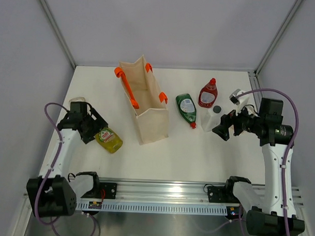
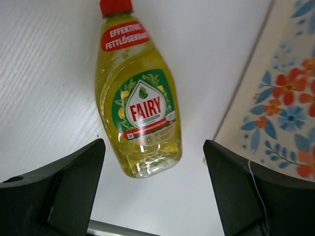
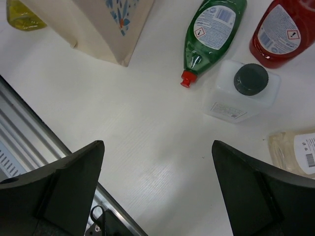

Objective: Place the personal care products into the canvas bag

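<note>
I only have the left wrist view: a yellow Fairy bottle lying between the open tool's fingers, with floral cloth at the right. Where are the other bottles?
Observer: To the right of the canvas bag in the top view. A dark green bottle, a red bottle and a white bottle with a grey cap are all on the table.
Operator: Is the bag upright?
Observer: Yes, it stands upright, with its orange handles at the rim.
Operator: And the right tool?
Observer: The right tool is open beside the white bottle and holds nothing.
</note>
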You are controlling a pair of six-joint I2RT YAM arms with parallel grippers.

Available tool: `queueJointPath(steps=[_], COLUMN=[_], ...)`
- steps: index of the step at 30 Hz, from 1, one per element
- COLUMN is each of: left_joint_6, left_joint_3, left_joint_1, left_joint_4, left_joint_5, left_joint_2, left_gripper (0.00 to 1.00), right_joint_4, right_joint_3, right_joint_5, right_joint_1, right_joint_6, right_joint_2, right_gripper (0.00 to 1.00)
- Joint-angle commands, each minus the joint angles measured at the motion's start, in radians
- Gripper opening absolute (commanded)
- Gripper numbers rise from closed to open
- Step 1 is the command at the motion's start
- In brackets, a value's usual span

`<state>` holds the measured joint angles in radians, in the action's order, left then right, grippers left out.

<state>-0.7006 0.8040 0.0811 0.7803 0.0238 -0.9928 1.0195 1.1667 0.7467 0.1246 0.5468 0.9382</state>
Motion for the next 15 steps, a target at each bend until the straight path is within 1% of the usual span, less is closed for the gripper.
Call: queueJointPath(steps=[1, 2, 4, 8, 10, 12, 15], left_joint_6=[-0.011, -0.011, -0.014, -0.011, -0.023, -0.028, -0.045], left_joint_3=[-0.011, -0.011, -0.017, -0.037, -0.075, -0.086, -0.091], left_joint_1=[0.006, 0.006, 0.005, 0.003, 0.002, -0.003, -0.023], left_joint_4=[-0.087, -0.099, -0.124, -0.121, -0.139, -0.166, -0.229], left_joint_5=[0.024, 0.033, 0.05, 0.021, 0.027, 0.054, 0.073], left_joint_2=[-0.142, -0.179, -0.271, -0.331, -0.365, -0.412, -0.506], left_gripper=[0.84, 0.83, 0.83, 0.84, 0.86, 0.92, 0.96], right_joint_4=[0.007, -0.025, -0.047, -0.068, -0.087, -0.116, -0.163], right_joint_3=[-0.021, -0.042, -0.073, -0.11, -0.128, -0.145, -0.162], right_joint_5=[0.097, 0.098, 0.167, 0.24, 0.26, 0.276, 0.299], right_joint_1=[-0.002, -0.002, -0.002, -0.002, -0.002, -0.002, -0.002], right_joint_6=[0.081, 0.05, 0.076, 0.054, 0.039, 0.003, -0.031], right_joint_2=[-0.01, -0.025, -0.033, -0.003, 0.014, 0.017, 0.022], right_gripper=[0.99, 0.99, 0.99, 1.0, 0.99, 0.99, 0.99])
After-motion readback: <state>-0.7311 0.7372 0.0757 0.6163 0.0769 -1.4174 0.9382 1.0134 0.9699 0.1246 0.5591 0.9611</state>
